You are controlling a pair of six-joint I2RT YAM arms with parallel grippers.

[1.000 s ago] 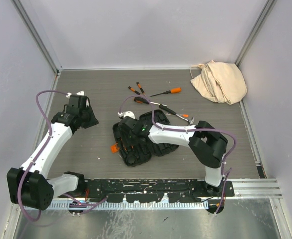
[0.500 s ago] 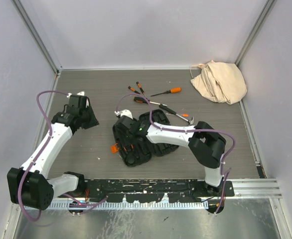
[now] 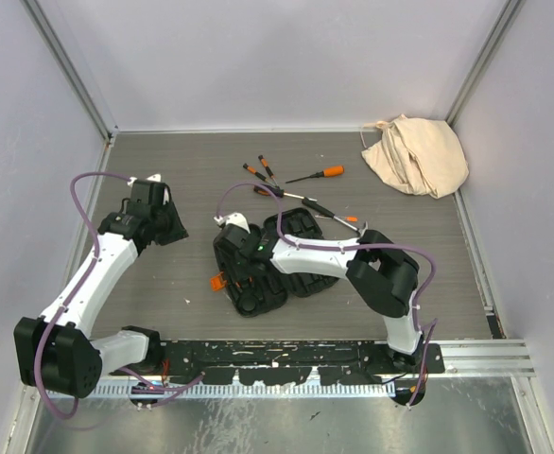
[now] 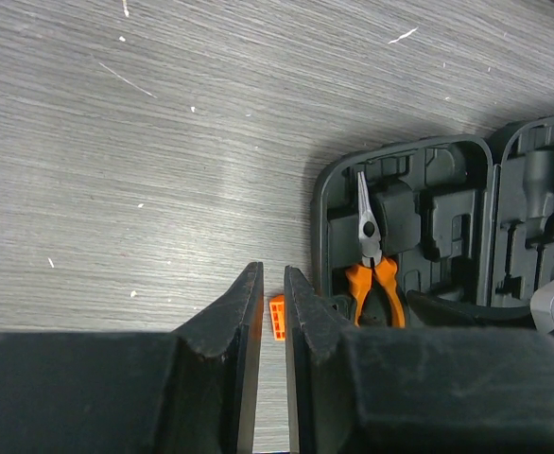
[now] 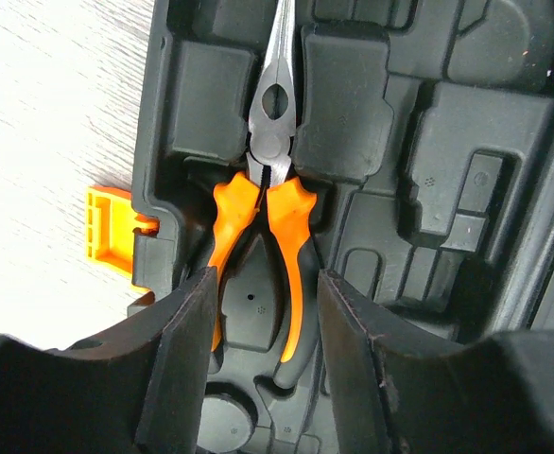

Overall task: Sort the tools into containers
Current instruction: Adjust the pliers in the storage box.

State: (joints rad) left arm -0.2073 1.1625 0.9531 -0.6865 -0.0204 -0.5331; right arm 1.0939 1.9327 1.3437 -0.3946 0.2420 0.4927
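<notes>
The black tool case [image 3: 279, 274] lies open in the middle of the table, with its orange latch [image 3: 217, 281] at its left edge. Orange-handled pliers [image 5: 275, 180] lie in a moulded slot of the case [image 5: 447, 142]. My right gripper [image 3: 243, 250] hovers open over the left half, its jaws either side of the pliers' handles [image 5: 265, 284] without touching them. My left gripper [image 3: 167, 225] is to the left of the case, slightly open and empty [image 4: 270, 284]; its view shows the pliers [image 4: 372, 270] and latch [image 4: 278, 317]. Loose orange-handled screwdrivers [image 3: 319, 174] lie behind the case.
A beige cloth bag [image 3: 416, 154] sits in the far right corner. Two small screwdrivers [image 3: 255, 171] and a long tool [image 3: 307, 202] lie just beyond the case. Walls enclose the table on the left, back and right.
My right arm has shifted a little to the left over the case's left half. The left arm has not moved.
</notes>
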